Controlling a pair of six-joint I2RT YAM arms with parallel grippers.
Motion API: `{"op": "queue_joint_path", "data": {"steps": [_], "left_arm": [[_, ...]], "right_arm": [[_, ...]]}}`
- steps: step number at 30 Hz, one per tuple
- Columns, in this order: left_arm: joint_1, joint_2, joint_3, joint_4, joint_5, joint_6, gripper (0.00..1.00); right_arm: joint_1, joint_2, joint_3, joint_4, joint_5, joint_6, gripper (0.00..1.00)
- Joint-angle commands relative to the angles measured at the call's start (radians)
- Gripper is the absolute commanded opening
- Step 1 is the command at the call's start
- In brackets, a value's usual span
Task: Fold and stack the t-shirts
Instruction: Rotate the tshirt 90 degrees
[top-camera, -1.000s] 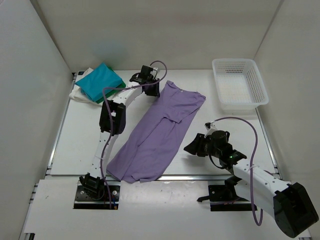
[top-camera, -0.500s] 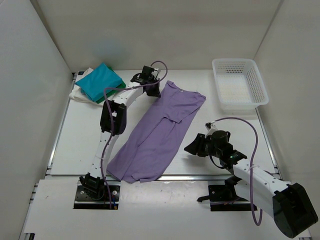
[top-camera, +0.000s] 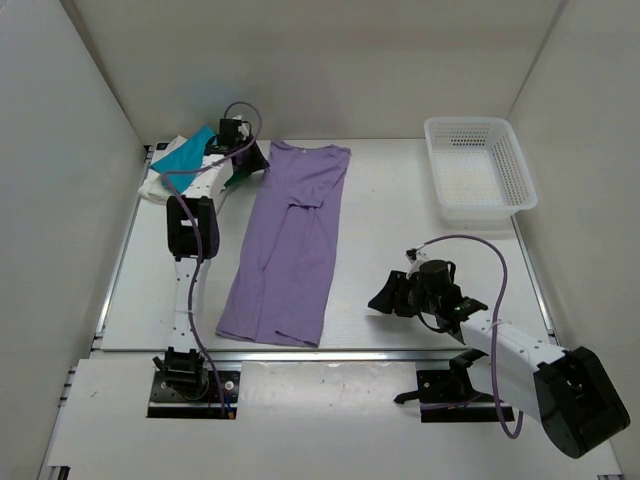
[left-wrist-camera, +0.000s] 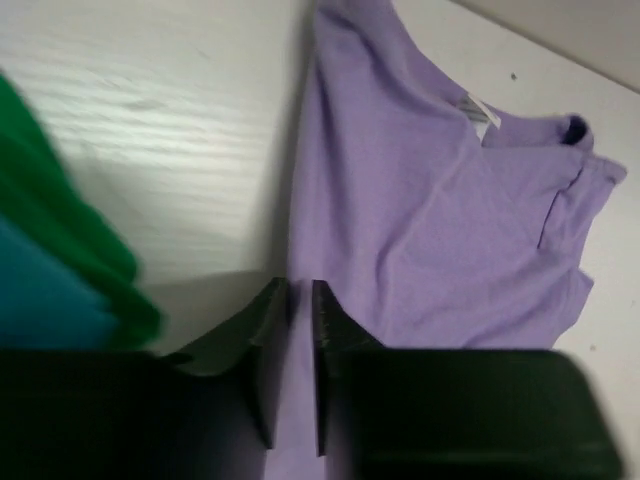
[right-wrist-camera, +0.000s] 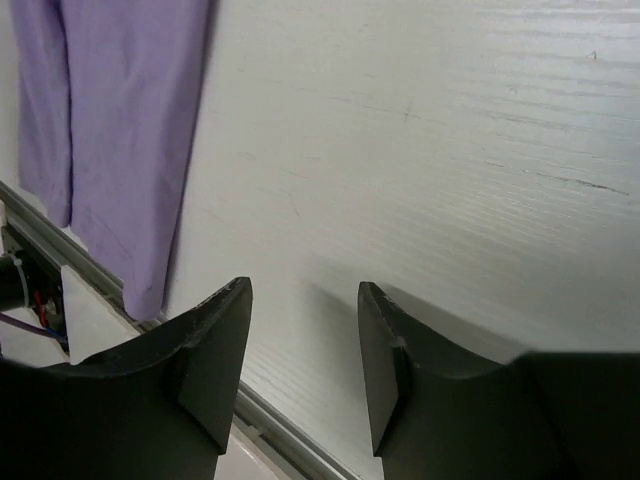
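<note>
Two right gripper (right-wrist-camera: 303, 295) jaws stand apart over the table (top-camera: 400, 220). Beyond, the purple shirt (top-camera: 290, 240) lies flat, partly folded. The left gripper (left-wrist-camera: 296, 290) jaws nearly meet at its far shoulder, and I cannot tell if they grip. Laying-out looks finished, so next the folding needs finishing.

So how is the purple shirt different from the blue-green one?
The purple t-shirt lies spread out long; the teal t-shirt is folded small. The purple t-shirt lies straight on the table; the teal t-shirt sits on a pile, with a white folded shirt under it. Both are soft cloth and lie flat.
</note>
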Motion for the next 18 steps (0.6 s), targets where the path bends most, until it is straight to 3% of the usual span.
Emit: {"op": "queue_joint_path", "data": {"steps": [1, 5, 9, 13, 15, 18], "left_arm": [[-0.016, -0.088, 0.019, 0.057, 0.032, -0.054, 0.33], [-0.053, -0.132, 0.000, 0.037, 0.036, -0.005, 0.60], [-0.074, -0.236, -0.064, -0.009, -0.002, 0.037, 0.69], [-0.105, -0.405, -0.228, 0.005, -0.114, 0.127, 0.66], [-0.132, -0.537, -0.395, 0.048, -0.137, 0.167, 0.60], [-0.129, -0.690, -0.626, 0.127, -0.079, 0.099, 0.58]], "right_arm": [[0.019, 0.065, 0.067, 0.040, -0.018, -0.030, 0.45], [0.176, 0.155, 0.118, 0.069, 0.057, 0.000, 0.47], [0.247, 0.250, 0.138, 0.168, 0.059, 0.050, 0.47], [0.293, 0.336, 0.187, 0.222, 0.099, 0.045, 0.47], [0.301, 0.382, 0.205, 0.248, 0.131, 0.047, 0.48], [0.290, 0.459, 0.213, 0.318, 0.134, 0.069, 0.48]]}}
